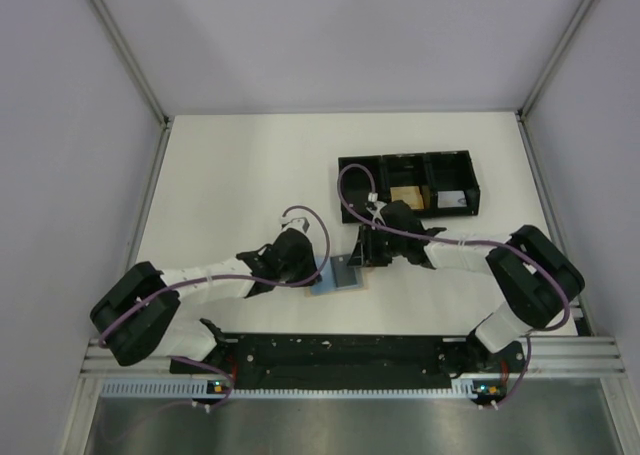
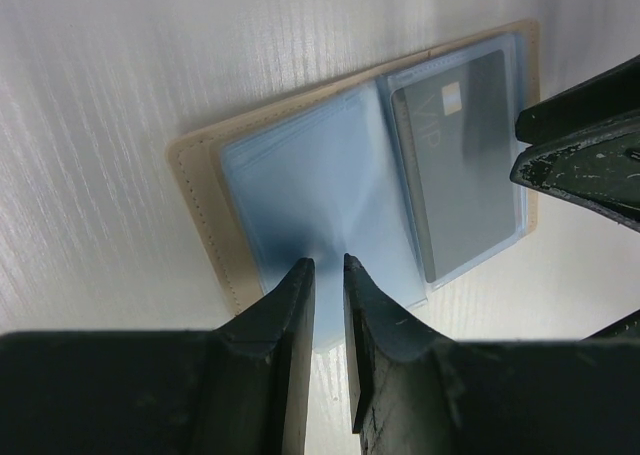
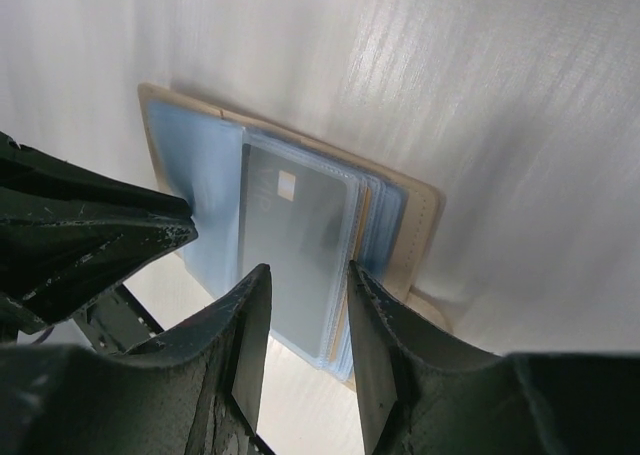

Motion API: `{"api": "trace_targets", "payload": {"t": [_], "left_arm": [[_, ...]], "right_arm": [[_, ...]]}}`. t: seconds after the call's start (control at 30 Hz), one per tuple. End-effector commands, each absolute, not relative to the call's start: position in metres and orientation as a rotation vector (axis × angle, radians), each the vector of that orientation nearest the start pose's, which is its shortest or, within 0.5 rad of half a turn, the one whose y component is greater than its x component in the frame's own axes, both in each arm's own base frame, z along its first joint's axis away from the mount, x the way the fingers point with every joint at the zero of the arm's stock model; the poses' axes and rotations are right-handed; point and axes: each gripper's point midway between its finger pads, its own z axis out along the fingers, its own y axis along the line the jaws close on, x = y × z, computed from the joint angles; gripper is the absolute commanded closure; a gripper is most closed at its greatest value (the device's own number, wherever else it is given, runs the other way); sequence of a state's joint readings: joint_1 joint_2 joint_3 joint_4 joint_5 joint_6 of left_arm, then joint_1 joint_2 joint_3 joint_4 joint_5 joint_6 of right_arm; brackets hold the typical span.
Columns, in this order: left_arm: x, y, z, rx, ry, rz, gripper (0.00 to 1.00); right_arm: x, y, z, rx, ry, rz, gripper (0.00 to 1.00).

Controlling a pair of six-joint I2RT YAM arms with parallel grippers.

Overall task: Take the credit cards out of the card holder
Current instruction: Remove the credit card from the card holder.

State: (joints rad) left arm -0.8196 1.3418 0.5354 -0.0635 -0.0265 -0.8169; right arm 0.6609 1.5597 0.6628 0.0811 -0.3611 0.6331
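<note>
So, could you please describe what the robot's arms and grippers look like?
The left arm and right arm have white links, bulky black joints and looping purple cables. The left gripper and right gripper each have two black, tapered, scuffed fingers.

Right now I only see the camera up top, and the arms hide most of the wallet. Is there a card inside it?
Observer: Yes. The left wrist camera shows a grey card tucked behind clear plastic in the open wallet.
Kid: What is the left claw doing?
Observer: The left claw pinches the bottom edge of the blue pocket page beside that card.
Kid: And the right claw?
Observer: The right claw has its fingers apart around the card's end. I can't tell whether it grips.
</note>
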Motion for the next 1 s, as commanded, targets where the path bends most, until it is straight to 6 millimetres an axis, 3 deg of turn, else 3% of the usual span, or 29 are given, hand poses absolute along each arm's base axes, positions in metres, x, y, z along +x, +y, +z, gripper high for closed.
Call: {"api": "trace_targets", "payload": {"t": [0.0, 0.27, 0.47, 0.63, 0.97], "left_arm": [[0.191, -0.248, 0.022, 0.017, 2.598, -0.642, 0.77], [0.189, -0.250, 0.019, 0.031, 2.609, -0.637, 0.77], [0.190, -0.249, 0.021, 0.026, 2.597, -0.637, 0.77], [0.189, -0.248, 0.020, 0.024, 2.600, -0.634, 0.77], [0.190, -0.246, 0.028, 0.000, 2.570, -0.647, 0.78]], "right_arm": [[0.223, 0.293, 0.033, -0.249, 2.576, 1.024, 0.63], [0.220, 0.310, 0.051, -0.253, 2.521, 1.174, 0.69], [0.221, 0.315, 0.075, -0.267, 2.448, 1.235, 0.77], [0.221, 0.320, 0.093, -0.296, 2.405, 1.279, 0.77], [0.215, 0.336, 0.105, -0.362, 2.377, 1.329, 0.76]]}}
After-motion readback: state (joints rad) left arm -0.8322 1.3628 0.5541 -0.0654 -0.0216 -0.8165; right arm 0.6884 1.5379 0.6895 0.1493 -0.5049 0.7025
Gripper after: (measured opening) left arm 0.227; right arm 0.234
